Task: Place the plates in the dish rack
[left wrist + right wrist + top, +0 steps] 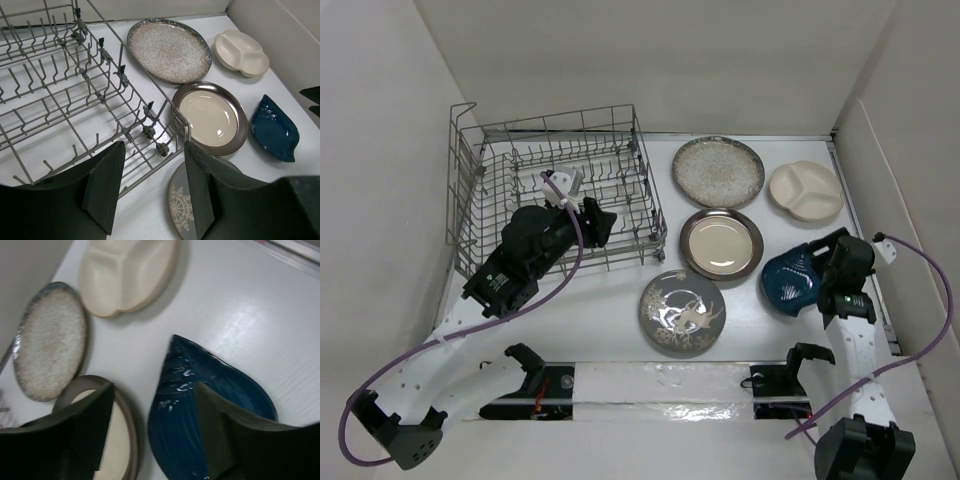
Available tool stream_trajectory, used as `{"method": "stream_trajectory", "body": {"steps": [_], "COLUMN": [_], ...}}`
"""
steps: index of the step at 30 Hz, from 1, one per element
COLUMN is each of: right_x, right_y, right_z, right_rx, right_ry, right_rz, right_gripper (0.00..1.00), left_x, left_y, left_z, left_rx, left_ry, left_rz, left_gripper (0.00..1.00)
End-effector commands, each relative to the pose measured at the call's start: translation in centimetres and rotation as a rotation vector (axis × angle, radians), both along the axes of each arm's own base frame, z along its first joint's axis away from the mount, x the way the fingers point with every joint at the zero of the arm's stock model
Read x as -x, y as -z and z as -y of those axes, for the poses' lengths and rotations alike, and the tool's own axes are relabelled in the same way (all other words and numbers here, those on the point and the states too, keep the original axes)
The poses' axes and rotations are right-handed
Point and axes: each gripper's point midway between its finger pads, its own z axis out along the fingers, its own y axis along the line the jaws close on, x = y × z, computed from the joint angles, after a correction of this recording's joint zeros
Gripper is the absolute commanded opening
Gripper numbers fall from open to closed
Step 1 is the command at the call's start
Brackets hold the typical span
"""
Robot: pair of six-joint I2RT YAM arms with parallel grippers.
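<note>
The grey wire dish rack [490, 170] stands at the back left with no plate in it; it also shows in the left wrist view [60, 85]. To its right, flat on the table, lie the speckled beige plate [718, 172], the cream divided plate [805, 190], the cream plate with dark brown rim [721, 243], the grey bird plate [682, 312] and the teal-blue plate [785, 285]. My left gripper [607, 222] [152, 195] is open and empty above the rack's near right corner. My right gripper [817, 262] [155, 440] is open, over the teal plate's [180, 410] right end.
White walls close in the table on the left, back and right [900, 180]. A taped strip [660, 385] runs along the near edge between the arm bases. The brown-rimmed plate [122, 440] lies just left of the teal one.
</note>
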Motion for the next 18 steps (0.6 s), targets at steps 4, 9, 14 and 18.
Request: {"method": "stream_trajectory", "body": {"steps": [4, 9, 14, 18], "right_x": [2.2, 2.6, 2.0, 1.7], "right_y": [2.8, 5.3, 8.6, 9.9], "right_z": [3.1, 3.6, 2.5, 0.7], "right_rx": [-0.002, -0.096, -0.2, -0.258], "right_ry": [0.184, 0.205, 0.118, 0.033], "right_rz": [-0.064, -0.115, -0.223, -0.22], "right_gripper": [0.82, 0.85, 0.9, 0.96], "left_x": [0.7, 1.7, 2.2, 2.2], "left_y": [0.1, -0.3, -1.1, -0.9], "left_z": [0.3, 1.1, 0.6, 0.5], "left_rx": [0.02, 0.044, 0.066, 0.062], "left_ry": [0.048, 0.113, 0.107, 0.104], "left_rz": [0.035, 0.056, 0.082, 0.079], "left_gripper": [0.49, 0.49, 0.49, 0.5]}}
